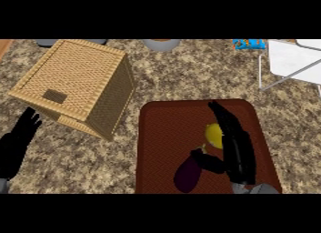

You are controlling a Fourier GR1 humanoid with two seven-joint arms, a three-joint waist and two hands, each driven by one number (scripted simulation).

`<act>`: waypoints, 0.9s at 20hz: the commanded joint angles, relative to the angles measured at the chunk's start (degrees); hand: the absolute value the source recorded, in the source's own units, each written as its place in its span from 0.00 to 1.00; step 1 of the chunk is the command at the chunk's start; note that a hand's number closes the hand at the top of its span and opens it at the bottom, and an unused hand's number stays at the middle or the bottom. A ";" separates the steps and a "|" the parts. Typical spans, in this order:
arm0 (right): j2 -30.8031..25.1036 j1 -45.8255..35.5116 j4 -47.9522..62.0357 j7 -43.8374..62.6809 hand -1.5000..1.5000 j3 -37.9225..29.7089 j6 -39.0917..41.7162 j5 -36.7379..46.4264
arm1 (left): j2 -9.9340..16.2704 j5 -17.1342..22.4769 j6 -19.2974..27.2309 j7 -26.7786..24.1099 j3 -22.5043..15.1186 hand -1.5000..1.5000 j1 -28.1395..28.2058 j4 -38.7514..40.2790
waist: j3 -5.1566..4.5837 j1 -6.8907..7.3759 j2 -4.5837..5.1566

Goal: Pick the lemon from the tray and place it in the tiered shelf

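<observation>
Worktop [189, 73]: speckled brown stone; wood strip at its far-left edge
Tray [159, 150]: dark red, near right
Lemon [213, 134]: on tray, beside right hand [233, 145], fingers straight
Left hand [15, 141]: open, resting
Shelf [293, 61]: white, far right

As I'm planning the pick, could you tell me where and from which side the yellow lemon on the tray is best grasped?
Probably round the small yellow lemon's middle, from above: the dark purple eggplant crowds its near side, and the right hand lies along its right.
</observation>
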 commanded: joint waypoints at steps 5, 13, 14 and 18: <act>-4.07 -4.73 -9.96 25.13 0.00 4.49 28.51 10.27 | -1.89 -0.83 1.73 1.24 -0.40 0.50 -2.24 0.24 | -0.11 -0.49 0.06; -2.68 -10.99 -12.44 38.00 0.00 7.67 56.01 6.84 | -2.10 -1.66 0.57 1.10 -0.81 0.50 0.18 -1.98 | 0.21 1.24 0.45; -2.07 -12.54 -9.13 38.07 0.00 6.36 57.11 6.65 | -0.85 -1.40 0.15 1.22 -0.26 0.50 2.48 -5.09 | 0.25 1.90 0.47; 0.07 -14.28 -4.38 36.82 0.00 4.93 59.61 6.99 | -1.03 -1.71 -1.01 2.34 1.11 0.50 -1.16 -0.66 | 0.27 1.48 0.67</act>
